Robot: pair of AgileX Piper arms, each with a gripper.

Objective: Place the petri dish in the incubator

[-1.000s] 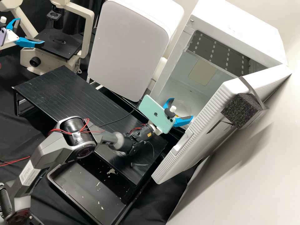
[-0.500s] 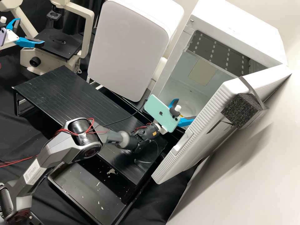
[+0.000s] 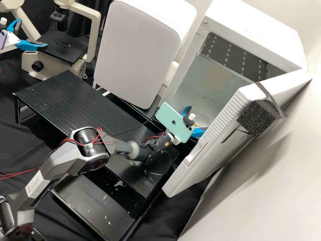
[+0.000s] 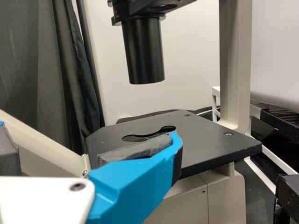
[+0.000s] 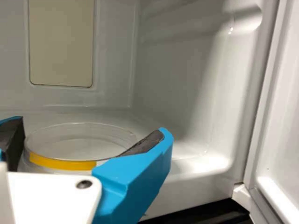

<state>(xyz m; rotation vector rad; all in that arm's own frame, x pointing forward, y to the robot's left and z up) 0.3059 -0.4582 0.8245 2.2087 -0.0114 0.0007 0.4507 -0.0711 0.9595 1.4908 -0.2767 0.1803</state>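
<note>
Petri dish [image 5: 81, 145] looks clear, round and yellow-striped, gripped by right claw [image 3: 199, 117].

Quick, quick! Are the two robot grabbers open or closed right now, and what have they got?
Left gripper: open, holding nothing.
Right gripper: closed on the petri dish, one finger on each side.

In your high view, the microscope [image 3: 94, 33] stands left, the incubator [image 3: 257, 26] right, 1 box [image 3: 137, 53] between them behind the platform [image 3: 63, 100]; your petri dish [image 5: 77, 144] is inside the incubator.
</note>
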